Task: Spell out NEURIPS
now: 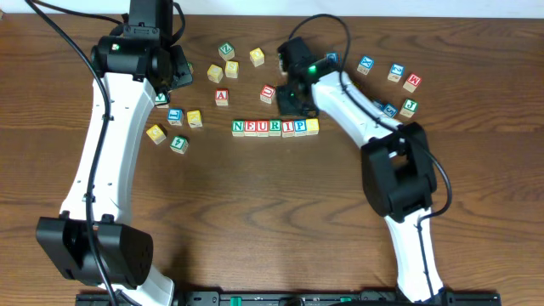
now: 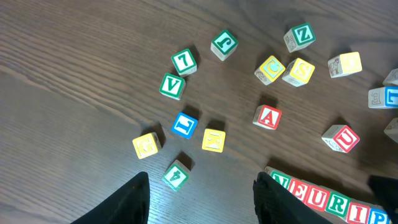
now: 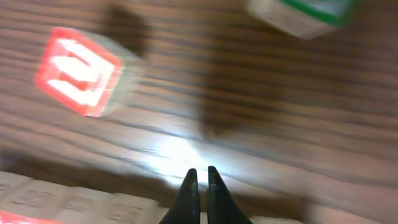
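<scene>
On the dark wooden table the spelling step looks all but done, with the job now at the row's last cube rather than fetching. The row of cubes lies near the middle of the table, between the two arms. Its seven wooden blocks sit side by side and touching in a straight line, reading N, E, U, R, I, P in green, red and blue. It ends on the right with a yellow-faced cube whose letter cannot be read from above. Other loose cubes are scattered behind the row and to either side, a red-lettered cube just behind it among them. The right gripper hovers just behind the row's right end, its fingers pressed together with nothing between them. The left gripper hangs over the scattered cubes to the left, its jaws half open and empty. The next move takes the right gripper low to that yellow cube. If its face is not an S, the end cube would need turning or replacing.
</scene>
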{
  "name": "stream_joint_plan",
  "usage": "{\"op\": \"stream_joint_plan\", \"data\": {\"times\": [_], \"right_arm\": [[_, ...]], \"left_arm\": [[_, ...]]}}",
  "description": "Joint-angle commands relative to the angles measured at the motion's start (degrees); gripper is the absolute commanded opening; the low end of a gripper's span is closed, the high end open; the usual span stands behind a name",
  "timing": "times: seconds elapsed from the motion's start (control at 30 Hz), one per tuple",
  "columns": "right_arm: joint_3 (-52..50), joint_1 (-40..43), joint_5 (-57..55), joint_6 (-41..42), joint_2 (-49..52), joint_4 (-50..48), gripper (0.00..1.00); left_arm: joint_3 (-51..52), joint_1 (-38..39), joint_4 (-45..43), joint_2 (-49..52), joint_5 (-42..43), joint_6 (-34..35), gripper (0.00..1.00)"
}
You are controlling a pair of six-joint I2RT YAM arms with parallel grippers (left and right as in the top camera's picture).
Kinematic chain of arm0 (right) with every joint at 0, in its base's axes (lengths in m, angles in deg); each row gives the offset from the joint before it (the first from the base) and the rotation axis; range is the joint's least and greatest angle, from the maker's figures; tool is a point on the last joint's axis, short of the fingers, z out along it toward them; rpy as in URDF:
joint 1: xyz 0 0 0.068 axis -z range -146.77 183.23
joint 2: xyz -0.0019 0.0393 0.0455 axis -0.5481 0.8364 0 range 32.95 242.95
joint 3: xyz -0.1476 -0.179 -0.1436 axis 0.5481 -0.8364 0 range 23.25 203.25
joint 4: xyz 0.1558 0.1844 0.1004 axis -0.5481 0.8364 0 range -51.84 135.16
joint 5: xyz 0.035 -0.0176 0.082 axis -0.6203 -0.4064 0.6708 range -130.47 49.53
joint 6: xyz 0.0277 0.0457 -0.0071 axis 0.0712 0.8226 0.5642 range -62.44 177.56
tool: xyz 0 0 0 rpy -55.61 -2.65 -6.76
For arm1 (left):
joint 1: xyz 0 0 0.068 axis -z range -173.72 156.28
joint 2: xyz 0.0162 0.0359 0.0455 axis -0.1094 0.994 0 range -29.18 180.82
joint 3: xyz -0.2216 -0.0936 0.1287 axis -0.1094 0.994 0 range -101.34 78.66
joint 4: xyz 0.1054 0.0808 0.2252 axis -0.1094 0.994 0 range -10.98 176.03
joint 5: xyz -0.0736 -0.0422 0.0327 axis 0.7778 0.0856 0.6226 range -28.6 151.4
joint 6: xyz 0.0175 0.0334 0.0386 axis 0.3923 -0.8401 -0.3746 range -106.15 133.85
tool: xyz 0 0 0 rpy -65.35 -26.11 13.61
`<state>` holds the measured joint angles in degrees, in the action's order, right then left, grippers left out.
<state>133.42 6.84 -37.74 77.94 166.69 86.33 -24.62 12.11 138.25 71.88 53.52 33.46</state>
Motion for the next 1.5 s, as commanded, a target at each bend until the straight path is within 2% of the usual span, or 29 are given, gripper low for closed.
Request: {"op": "stream_joint_plan", "data": {"times": [0.0, 0.23, 0.57, 1.47], "right_arm": [[1.16, 3.26, -1.05, 0.59, -3.48, 3.67, 0.02], [0.09, 5.51, -1.11, 0.55, -3.43, 12.68, 0.01], [-0.7, 5.68, -1.75, 0.13, -3.43, 15.8, 0.01], [-4.24, 5.05, -0.17, -0.74, -3.43, 14.91, 0.01]], "left_arm": [[0.74, -0.09, 0.09, 0.55, -0.74, -0.31, 0.53], [0.74, -0.09, 0.09, 0.55, -0.76, -0.31, 0.53], [0.74, -0.09, 0.11, 0.55, -0.74, -0.31, 0.53], [0.74, -0.09, 0.09, 0.55, -0.74, -0.31, 0.53]]}}
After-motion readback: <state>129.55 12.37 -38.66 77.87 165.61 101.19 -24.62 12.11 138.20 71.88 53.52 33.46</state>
